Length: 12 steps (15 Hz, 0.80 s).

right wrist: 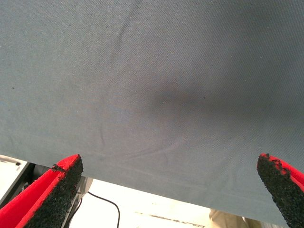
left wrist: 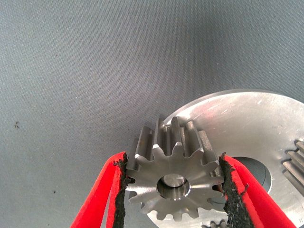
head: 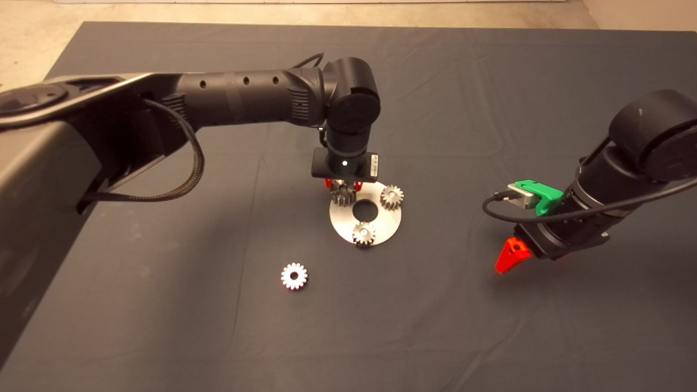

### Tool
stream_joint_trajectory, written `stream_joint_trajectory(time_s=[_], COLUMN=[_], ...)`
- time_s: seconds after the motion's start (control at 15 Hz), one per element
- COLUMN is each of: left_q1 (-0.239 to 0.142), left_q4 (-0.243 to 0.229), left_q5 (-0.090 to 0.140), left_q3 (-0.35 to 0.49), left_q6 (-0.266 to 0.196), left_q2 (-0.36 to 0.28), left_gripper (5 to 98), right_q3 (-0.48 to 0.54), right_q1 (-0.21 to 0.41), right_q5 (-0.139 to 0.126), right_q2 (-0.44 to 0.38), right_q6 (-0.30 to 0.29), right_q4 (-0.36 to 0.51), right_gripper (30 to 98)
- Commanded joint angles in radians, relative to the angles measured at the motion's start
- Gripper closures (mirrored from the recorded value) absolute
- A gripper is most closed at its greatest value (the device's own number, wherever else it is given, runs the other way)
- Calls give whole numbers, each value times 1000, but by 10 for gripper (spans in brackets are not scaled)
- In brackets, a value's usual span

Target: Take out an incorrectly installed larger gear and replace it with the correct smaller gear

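Left gripper (left wrist: pixel 173 183) clamped on the larger gear (left wrist: pixel 173 173) on the plate (head: pixel 386 226): lift straight up, no tilt. Right gripper (right wrist: pixel 166 190) open, idle far right.

— Setting?
— Robotics lab or test bench: a dark mat (head: pixel 490 326) spread as the work surface, pale bare floor (head: pixel 32 49) beyond its far edge.
— Evidence on the mat?
— A round metal plate (head: pixel 384 228) near its centre carrying gears, a loose silver gear (head: pixel 294 276) just beside it, black arms reaching in from both sides.
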Motion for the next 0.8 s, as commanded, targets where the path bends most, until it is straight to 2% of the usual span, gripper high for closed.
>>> stream_joint_trajectory(time_s=[0.0, 0.13, 0.2, 0.33, 0.53, 0.6, 0.67, 0.73], left_q1=[-131, -214, -236, -248, -243, -236, -195, -138], left_q4=[-168, -230, -243, -251, -247, -235, -217, -184], left_q5=[140, 140, 140, 140, 140, 140, 140, 140], left_q3=[-4, -7, -7, -6, 8, 22, 41, 65], left_q6=[27, 36, 44, 48, 47, 65, 74, 74], left_q2=[2, 2, 2, 0, -14, -41, -82, -126], left_gripper=[626, 627, 627, 627, 627, 627, 627, 627], right_q3=[4, 2, 1, -2, -4, -4, -3, -3], right_q1=[17, 17, 17, 17, 17, 17, 17, 17], right_q5=[3, 3, 3, 3, 3, 3, 3, 3], right_q2=[1, 1, 3, 3, 3, 3, 3, 3], right_q6=[4, 4, 4, 4, 4, 4, 4, 4], right_q4=[29, 28, 28, 28, 28, 28, 28, 28], right_gripper=[314, 314, 314, 314, 314, 314, 314, 314])
